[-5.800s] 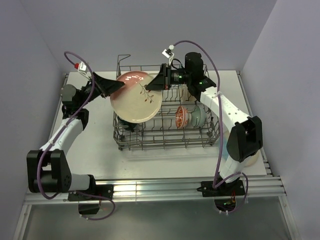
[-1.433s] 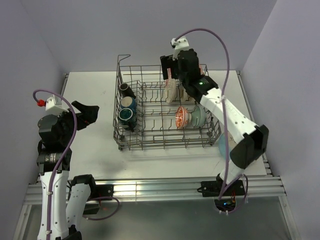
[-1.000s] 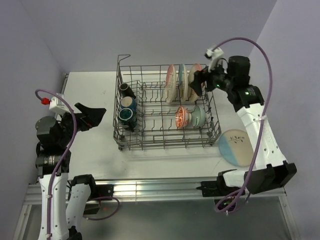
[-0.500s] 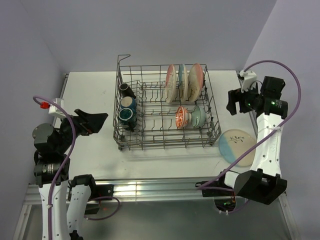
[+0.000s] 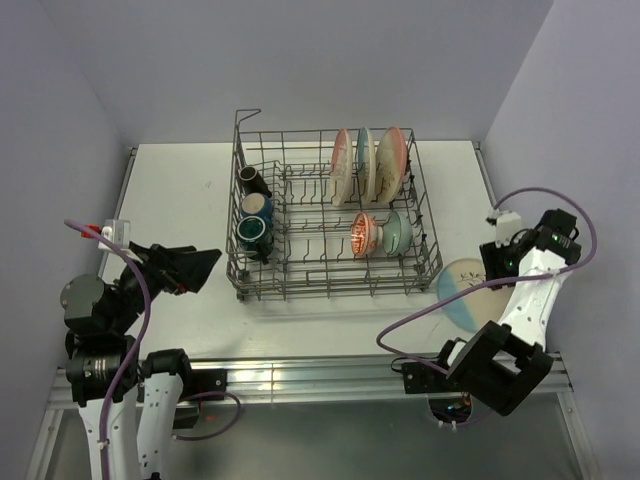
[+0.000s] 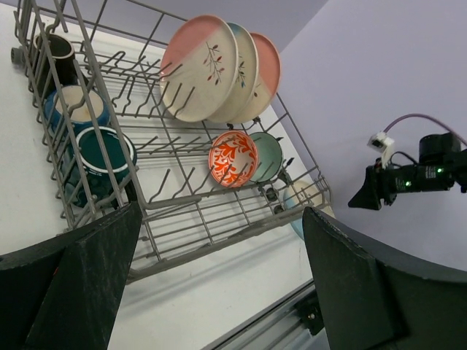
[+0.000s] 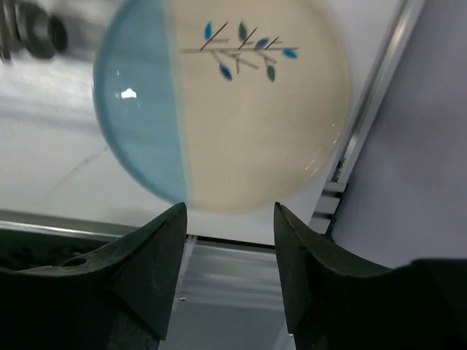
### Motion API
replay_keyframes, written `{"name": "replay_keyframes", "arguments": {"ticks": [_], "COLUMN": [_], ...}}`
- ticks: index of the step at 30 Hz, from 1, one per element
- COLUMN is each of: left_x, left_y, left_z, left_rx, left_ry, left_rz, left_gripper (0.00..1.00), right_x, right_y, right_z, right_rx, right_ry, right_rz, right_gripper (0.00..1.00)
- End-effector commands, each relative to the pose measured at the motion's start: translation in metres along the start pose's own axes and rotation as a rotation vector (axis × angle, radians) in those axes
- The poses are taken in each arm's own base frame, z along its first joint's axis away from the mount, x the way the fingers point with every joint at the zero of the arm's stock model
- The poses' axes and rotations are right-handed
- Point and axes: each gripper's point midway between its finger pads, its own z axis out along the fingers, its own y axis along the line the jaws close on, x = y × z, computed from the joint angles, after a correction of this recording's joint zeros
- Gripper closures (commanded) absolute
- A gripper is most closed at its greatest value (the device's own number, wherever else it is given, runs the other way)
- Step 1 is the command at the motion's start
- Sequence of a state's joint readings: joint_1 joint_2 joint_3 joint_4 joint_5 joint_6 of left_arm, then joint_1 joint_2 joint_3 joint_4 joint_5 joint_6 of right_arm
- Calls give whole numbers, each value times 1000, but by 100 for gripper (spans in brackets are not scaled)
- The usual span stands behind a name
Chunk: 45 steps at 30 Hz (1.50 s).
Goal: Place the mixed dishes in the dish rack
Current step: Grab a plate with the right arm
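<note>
Top view: your rack [image 5: 330, 290] sits mid-table. Three plates [image 5: 360, 165] stand upright in its back right rows, with the red bowl [image 5: 364, 233] and green bowl [image 5: 393, 232] in front of them and the mugs [image 5: 252, 208] along the left wall. The fourth plate [image 5: 468, 290] lies flat on the table [image 5: 180, 190], just right of the rack. Your right gripper [image 5: 498, 258] is over its far edge. Your left gripper [image 5: 190, 268] is just left of the rack.

Left wrist: fingers [image 6: 80, 284] spread wide, nothing between them.

Right wrist: fingers [image 7: 146, 270] apart and empty, with the fourth plate below them.
</note>
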<state>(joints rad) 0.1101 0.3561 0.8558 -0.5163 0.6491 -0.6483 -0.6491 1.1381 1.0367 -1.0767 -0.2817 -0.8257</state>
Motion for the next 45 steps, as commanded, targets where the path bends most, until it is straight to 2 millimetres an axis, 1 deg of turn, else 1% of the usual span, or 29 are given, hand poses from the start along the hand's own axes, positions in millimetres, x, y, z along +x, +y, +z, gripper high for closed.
{"name": "replay_keyframes", "arguments": {"ticks": [1,2,3,4,5,6,8,9,10,12,14,15,16,17,18,19,21,22,24,27,28,32,36,37,39,40,42,43,45], "left_x": [7,9,10,10,12,13,14,14,14,15,16,17,17,20,21,20,23,23,24,21,20,11,3,2,1,2,2,2,1], "left_y": [-9,-11,-11,-11,-12,-12,-15,-20,-21,-22,-20,-20,-20,-18,-16,-17,-13,-12,-9,-8,-7,-12,-16,-17,-18,-18,-18,-18,-19], "left_z": [-8,-9,-9,-9,-9,-9,-8,-8,-7,-7,-5,-5,-5,-3,-3,-2,0,1,4,8,10,13,16,16,16,17,17,17,17], "left_rx": [30,41,45,48,57,61,79,109,117,125,120,121,120,118,116,117,115,113,108,107,103,114,130,133,142,142,143,145,148], "left_ry": [13,10,11,12,18,20,29,36,41,54,61,62,61,66,66,60,66,64,68,77,84,82,65,60,57,58,57,57,55], "left_rz": [-9,-13,-17,-19,-26,-31,-48,-43,-46,-60,-81,-85,-93,-119,-130,-148,-172,-188,-204,-213,-215,-210,-212,-219,-224,-234,-241,-251,-264], "left_gripper": [2,2,2,2,2,2,2,2,2,2,2,3,3,3,4,4,4,4,5,5,5,6,6,6,6,6,6,6,7], "right_x": [46,51,56,66,67,70,76,79,85,88,96,99,105,111,112,119,121,124,122,123,127,128,131,131,135,137,139,138,135], "right_y": [13,16,20,27,31,35,42,46,48,50,52,50,53,51,48,51,46,49,45,41,41,29,30,30,34,35,38,38,40], "right_z": [0,2,1,7,6,7,11,11,14,18,25,28,33,36,39,45,52,57,63,72,75,87,94,95,97,98,98,97,94], "right_rx": [-56,-67,-86,-115,-117,-142,-179,-202,-225,-252,-291,-292,-312,-323,-314,-331,-305,-311,-280,-254,-257,-196,-181,-175,-188,-194,-202,-204,-208], "right_ry": [64,61,54,64,53,49,47,48,61,61,78,88,99,128,138,145,157,155,151,153,161,186,183,179,185,187,187,183,168], "right_rz": [-264,-318,-453,-497,-546,-649,-738,-835,-881,-991,-1088,-1108,-1126,-1164,-1175,-1179,-1207,-1207,-1218,-1209,-1206,-1195,-1193,-1198,-1206,-1210,-1214,-1213,-1199], "right_gripper": [42,42,43,43,43,43,42,42,41,41,41,41,42,43,43,43,44,44,44,46,47,53,58,64,70,77,83,88,93]}}
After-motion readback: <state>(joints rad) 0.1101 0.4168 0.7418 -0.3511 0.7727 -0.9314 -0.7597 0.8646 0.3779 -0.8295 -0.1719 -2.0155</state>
